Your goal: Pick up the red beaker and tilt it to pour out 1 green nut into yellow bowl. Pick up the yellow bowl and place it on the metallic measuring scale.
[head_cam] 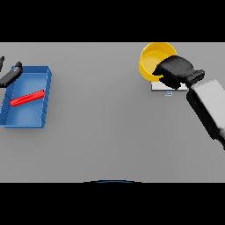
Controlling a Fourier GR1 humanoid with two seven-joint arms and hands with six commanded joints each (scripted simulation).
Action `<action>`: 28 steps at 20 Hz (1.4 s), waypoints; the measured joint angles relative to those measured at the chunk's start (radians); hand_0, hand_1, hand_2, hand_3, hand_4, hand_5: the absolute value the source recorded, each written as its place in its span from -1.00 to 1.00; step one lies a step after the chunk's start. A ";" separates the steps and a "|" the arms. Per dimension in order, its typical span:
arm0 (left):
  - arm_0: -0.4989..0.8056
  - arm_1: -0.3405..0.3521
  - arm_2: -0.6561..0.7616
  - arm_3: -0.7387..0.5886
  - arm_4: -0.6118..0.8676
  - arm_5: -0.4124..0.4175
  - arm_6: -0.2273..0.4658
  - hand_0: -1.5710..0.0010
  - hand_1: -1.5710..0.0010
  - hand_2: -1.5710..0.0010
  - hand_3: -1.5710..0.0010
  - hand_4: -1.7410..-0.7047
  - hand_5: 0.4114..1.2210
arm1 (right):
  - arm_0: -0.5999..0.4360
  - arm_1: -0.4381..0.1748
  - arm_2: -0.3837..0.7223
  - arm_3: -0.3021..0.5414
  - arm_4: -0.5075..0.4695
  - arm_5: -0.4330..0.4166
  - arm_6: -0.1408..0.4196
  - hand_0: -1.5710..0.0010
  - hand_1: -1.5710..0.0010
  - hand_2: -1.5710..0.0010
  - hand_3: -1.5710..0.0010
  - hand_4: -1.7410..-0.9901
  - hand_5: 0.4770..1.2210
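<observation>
Right hand grips yellow bowl at far right, over the metallic scale.
Released off-centre, the bowl could tip off the scale's edge. Left hand, far left, hovers open beside a blue tray.

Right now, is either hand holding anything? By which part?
The right hand is on the yellow bowl at its near right rim, above the scale. The left hand, by the blue tray, holds nothing.

Bowl above scale right; tray far left.
</observation>
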 measured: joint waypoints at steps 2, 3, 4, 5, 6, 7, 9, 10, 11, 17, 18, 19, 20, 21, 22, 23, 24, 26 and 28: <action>0.013 0.012 -0.004 -0.023 -0.001 0.005 0.008 1.00 1.00 1.00 1.00 0.96 -0.20 | -0.014 0.005 -0.013 0.080 0.013 -0.032 0.008 -1.00 -1.00 -0.96 -0.46 -1.00 1.00; 0.004 0.013 -0.009 -0.024 -0.003 -0.001 0.021 1.00 1.00 1.00 1.00 0.97 -0.21 | -0.019 0.011 -0.019 0.111 0.013 -0.043 0.001 -1.00 -1.00 -0.93 -0.47 -1.00 1.00; 0.005 0.020 -0.008 -0.025 -0.007 0.000 0.022 1.00 1.00 1.00 1.00 0.97 -0.22 | -0.025 0.004 -0.026 0.136 0.013 -0.052 -0.019 -1.00 -1.00 -0.91 -0.49 -1.00 1.00; 0.010 0.020 -0.006 -0.017 -0.002 -0.007 0.020 1.00 1.00 1.00 1.00 0.97 -0.24 | -0.025 0.005 -0.032 0.161 0.013 -0.067 -0.023 -1.00 -1.00 -0.89 -0.52 -1.00 1.00; 0.008 0.020 -0.004 -0.010 0.000 -0.015 0.018 1.00 1.00 1.00 1.00 0.97 -0.24 | -0.030 0.015 -0.038 0.195 0.013 -0.080 -0.023 -1.00 -1.00 -0.88 -0.57 -1.00 1.00; 0.009 0.025 0.001 -0.008 0.002 -0.018 0.010 1.00 1.00 1.00 1.00 0.96 -0.25 | -0.040 0.021 -0.042 0.242 0.021 -0.100 -0.028 -1.00 -1.00 -0.86 -0.61 -1.00 1.00; 0.004 0.010 -0.005 -0.013 0.002 -0.010 0.021 1.00 1.00 1.00 1.00 0.96 -0.26 | -0.053 0.031 -0.057 0.297 0.016 -0.113 -0.033 -1.00 -1.00 -0.83 -0.68 -1.00 1.00; 0.000 0.010 -0.007 -0.014 -0.002 -0.007 0.027 1.00 1.00 1.00 1.00 0.96 -0.26 | -0.060 0.039 -0.063 0.322 0.012 -0.113 -0.034 -1.00 -1.00 -0.82 -0.69 -1.00 1.00; 0.014 0.015 -0.008 -0.025 -0.001 -0.003 0.015 1.00 1.00 1.00 1.00 0.96 -0.26 | -0.064 0.046 -0.065 0.348 0.014 -0.121 -0.040 -1.00 -1.00 -0.81 -0.72 -1.00 1.00; -0.003 0.012 -0.011 -0.011 -0.008 -0.009 0.027 1.00 1.00 1.00 1.00 0.96 -0.25 | -0.093 0.075 -0.083 0.456 0.005 -0.111 -0.070 -0.79 -1.00 -0.75 -0.82 -1.00 1.00; -0.004 0.011 -0.011 -0.016 -0.006 -0.007 0.031 1.00 1.00 1.00 1.00 0.96 -0.25 | -0.098 0.081 -0.085 0.465 0.006 -0.113 -0.068 -0.78 -1.00 -0.76 -0.74 -1.00 1.00; 0.002 0.017 -0.009 -0.018 -0.004 -0.010 0.031 1.00 1.00 1.00 1.00 0.95 -0.25 | -0.100 0.081 -0.084 0.472 0.008 -0.106 -0.064 -0.70 -0.86 -0.81 -0.53 -1.00 1.00; 0.007 0.013 -0.008 -0.014 -0.004 -0.006 0.023 1.00 1.00 1.00 1.00 0.95 -0.24 | -0.102 0.075 -0.090 0.469 0.000 -0.090 -0.072 -0.44 -0.68 -0.69 -0.35 -0.89 1.00; 0.004 0.016 -0.007 -0.018 -0.001 -0.011 0.026 1.00 1.00 1.00 1.00 0.95 -0.23 | -0.105 0.070 -0.101 0.472 -0.007 -0.088 -0.082 -0.15 -0.46 -0.51 -0.19 -0.78 0.79; 0.005 0.011 -0.008 -0.016 -0.003 -0.009 0.017 1.00 1.00 1.00 1.00 0.94 -0.22 | -0.099 0.069 -0.106 0.470 -0.013 -0.089 -0.081 0.08 -0.25 -0.33 -0.06 -0.68 0.60; 0.002 0.010 -0.006 -0.015 -0.001 -0.008 0.019 1.00 1.00 1.00 1.00 0.95 -0.22 | -0.106 0.069 -0.110 0.478 -0.015 -0.075 -0.073 0.26 -0.05 -0.16 0.06 -0.59 0.45; 0.009 0.009 -0.006 -0.016 0.002 -0.012 0.011 1.00 1.00 1.00 1.00 0.95 -0.23 | -0.113 0.070 -0.111 0.490 -0.014 -0.067 -0.065 0.41 0.10 -0.02 0.15 -0.53 0.33; 0.002 -0.004 -0.009 0.015 -0.004 -0.019 0.010 1.00 1.00 1.00 1.00 0.96 -0.26 | -0.119 0.076 -0.101 0.501 -0.004 -0.054 -0.054 0.62 0.39 0.23 0.28 -0.40 0.14; -0.003 0.002 -0.007 0.004 -0.006 -0.013 0.012 1.00 1.00 1.00 1.00 0.96 -0.27 | -0.119 0.063 -0.090 0.509 0.009 -0.063 -0.084 0.76 0.61 0.43 0.38 -0.32 0.03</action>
